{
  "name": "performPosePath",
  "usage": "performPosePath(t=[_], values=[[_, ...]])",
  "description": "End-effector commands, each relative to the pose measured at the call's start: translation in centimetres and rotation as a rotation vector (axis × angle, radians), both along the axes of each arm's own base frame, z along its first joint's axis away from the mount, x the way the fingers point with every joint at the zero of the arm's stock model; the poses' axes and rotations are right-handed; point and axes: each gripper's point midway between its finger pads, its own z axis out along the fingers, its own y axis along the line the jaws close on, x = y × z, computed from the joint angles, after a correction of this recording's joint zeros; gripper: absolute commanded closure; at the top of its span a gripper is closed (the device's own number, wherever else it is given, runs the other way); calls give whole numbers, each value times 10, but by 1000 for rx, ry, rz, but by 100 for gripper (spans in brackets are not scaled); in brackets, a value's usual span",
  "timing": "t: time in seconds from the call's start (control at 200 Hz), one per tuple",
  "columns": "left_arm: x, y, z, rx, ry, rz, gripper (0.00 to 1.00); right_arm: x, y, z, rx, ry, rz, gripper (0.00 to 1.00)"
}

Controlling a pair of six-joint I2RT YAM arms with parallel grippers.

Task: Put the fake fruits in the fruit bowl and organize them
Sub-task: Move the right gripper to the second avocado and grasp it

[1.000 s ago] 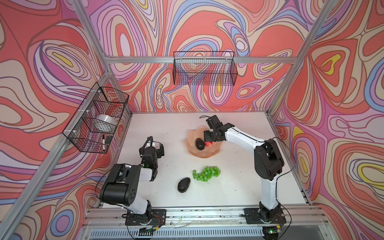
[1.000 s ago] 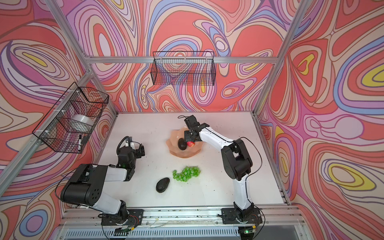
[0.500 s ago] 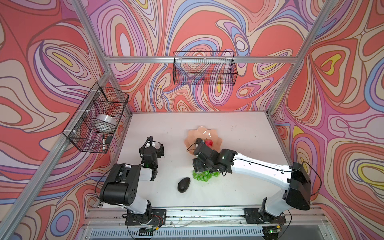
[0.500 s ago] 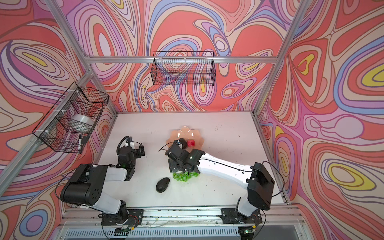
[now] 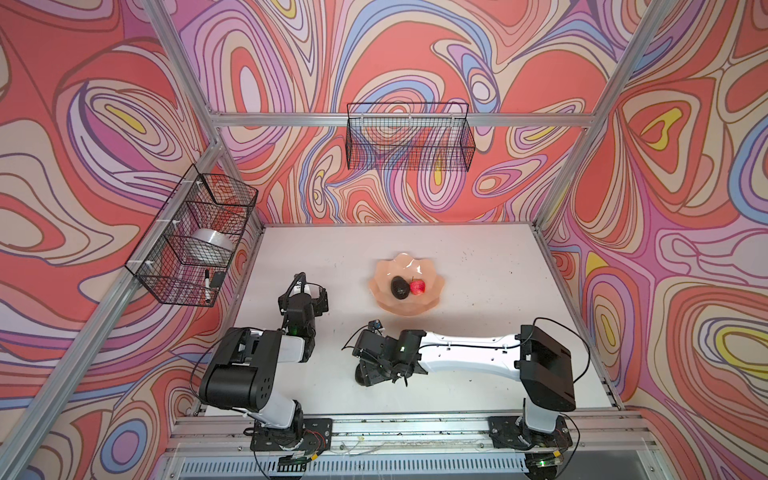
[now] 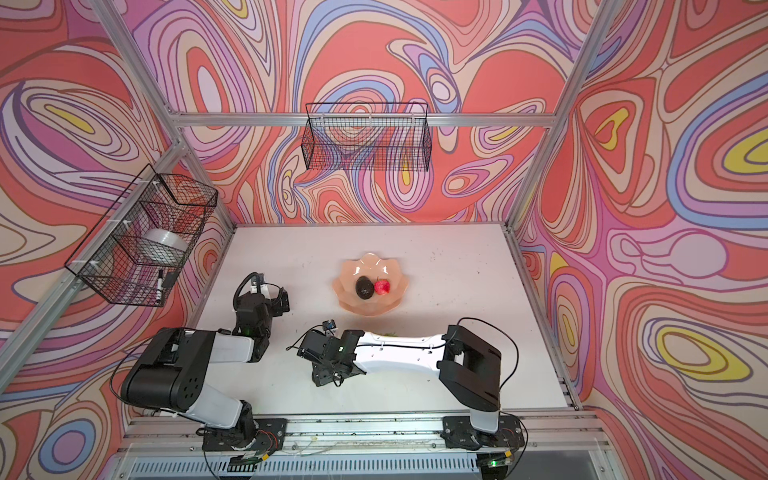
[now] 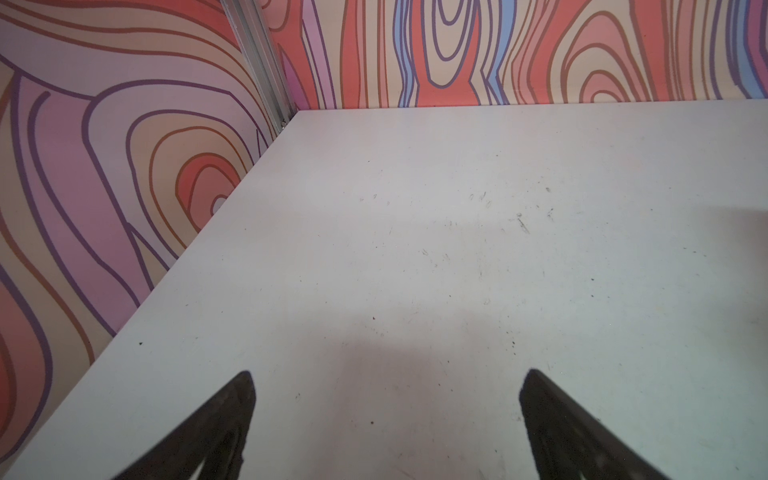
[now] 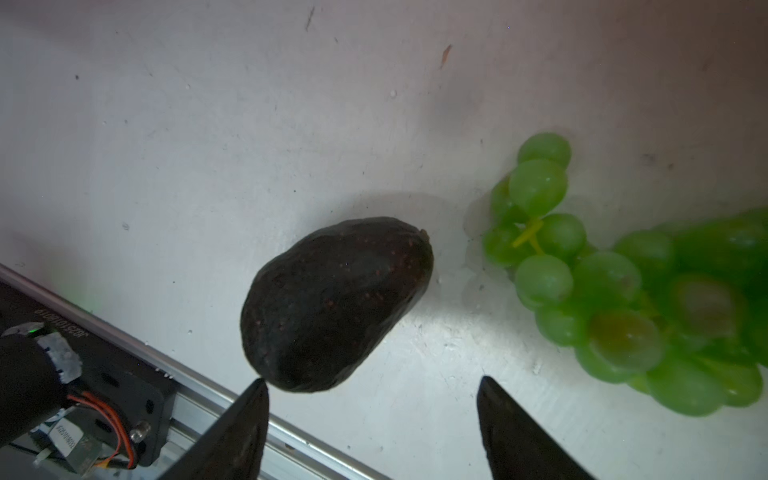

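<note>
My right claw (image 8: 372, 380): released, grasping nothing, tips just at the end of the loose avocado (image 8: 336, 303), near middle of the counter (image 5: 478, 332).
Grapes (image 8: 623, 299): just beside that avocado, apart.
Fruit bowl (image 5: 384, 270): farther back, holding second avocado (image 5: 399, 287) and apple (image 5: 417, 286) side by side.
My left claw (image 7: 386, 374): released, over the counter's left side.

A dark avocado (image 5: 399, 287), with a red apple (image 5: 417, 286) at its three o'clock, is sitting in the pink scalloped bowl (image 5: 409, 308), while at the bowl's six o'clock a second avocado (image 8: 332, 303) is lying just beside green grapes (image 8: 623, 291).
</note>
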Motion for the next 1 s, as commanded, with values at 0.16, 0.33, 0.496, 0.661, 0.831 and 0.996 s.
performPosePath(t=[0.16,0.33,0.496,0.661,0.831,0.996], values=[[4,2,5,3,-16,7,0,6,29,-3,17,-5,15,17],[4,2,5,3,-17,8,0,10,36,-18,-15,-4,23,17],[4,2,5,3,-16,8,0,11,37,-30,-39,-1,31,17],[4,2,5,2,-17,7,0,17,33,-31,-54,-33,29,25],[4,2,4,2,-15,7,0,26,26,-10,-39,-101,22,42],[4,2,4,3,-15,9,0,44,12,29,5,-154,6,51]])
